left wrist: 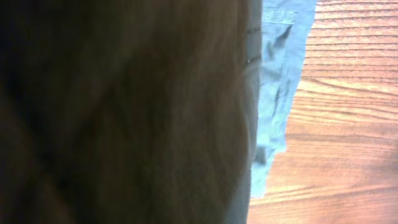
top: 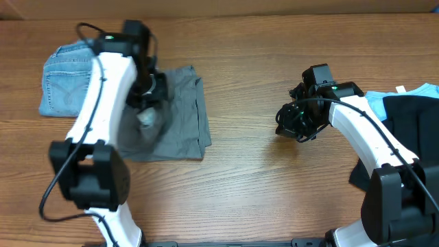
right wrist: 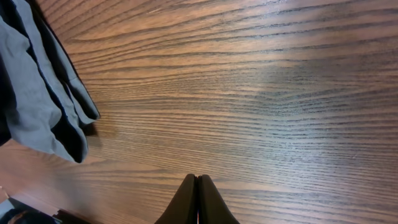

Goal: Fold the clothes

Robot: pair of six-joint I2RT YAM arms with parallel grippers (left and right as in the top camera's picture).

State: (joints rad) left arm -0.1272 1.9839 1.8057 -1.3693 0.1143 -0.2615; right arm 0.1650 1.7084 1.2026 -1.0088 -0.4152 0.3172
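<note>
left tool (top: pixel 147 106) moving above grey garment (top: pixel 182 113), likely carrying a fold; grip: cannot tell, wrist view smothered by cloth | right tool (right wrist: pixel 197 182) pinched closed, empty, over bare worktop (top: pixel 274 199), keeping clear | folded jeans (top: pixel 65 82) far-left | clothes pile (top: pixel 405 113) right, likely next

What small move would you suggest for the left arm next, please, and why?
Probably open the left tool above the grey garment: it looks folded, with layered edges, beside the folded jeans, and the left wrist view is filled with cloth pressed close.
</note>
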